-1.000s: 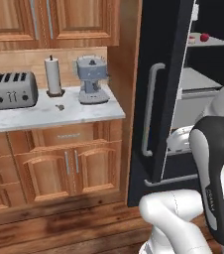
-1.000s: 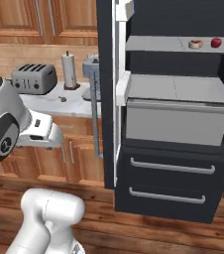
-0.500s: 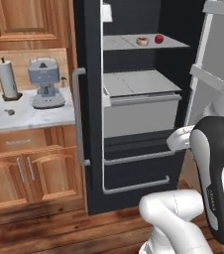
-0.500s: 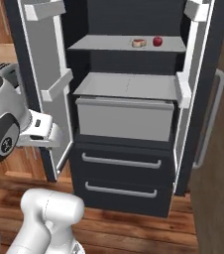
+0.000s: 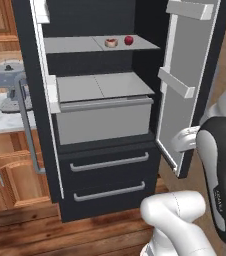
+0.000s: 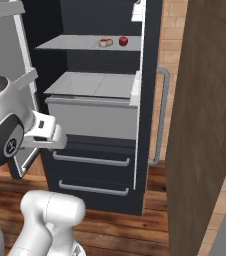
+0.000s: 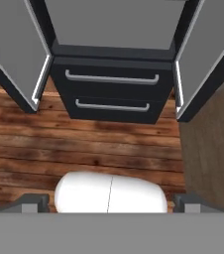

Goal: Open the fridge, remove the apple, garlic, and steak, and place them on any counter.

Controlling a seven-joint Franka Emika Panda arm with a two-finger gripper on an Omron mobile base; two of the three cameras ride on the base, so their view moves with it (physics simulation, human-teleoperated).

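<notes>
The base has driven round since a second ago, so the tall black French-door fridge (image 5: 105, 165) now faces the cameras with both doors open. The small glossy red apple (image 5: 128, 40) sits right of centre on the top shelf, just beside what may be the cream-rimmed steak (image 5: 111, 43). The two-finger gripper (image 7: 111, 201) hangs low with jaws spread and empty; a rising reach could clip a door or knock the apple off.

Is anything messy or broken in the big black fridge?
Nothing stands out. The fridge has both doors open, its two lower drawers shut, and the apple and the steak sit tidily on the upper shelf.
</notes>
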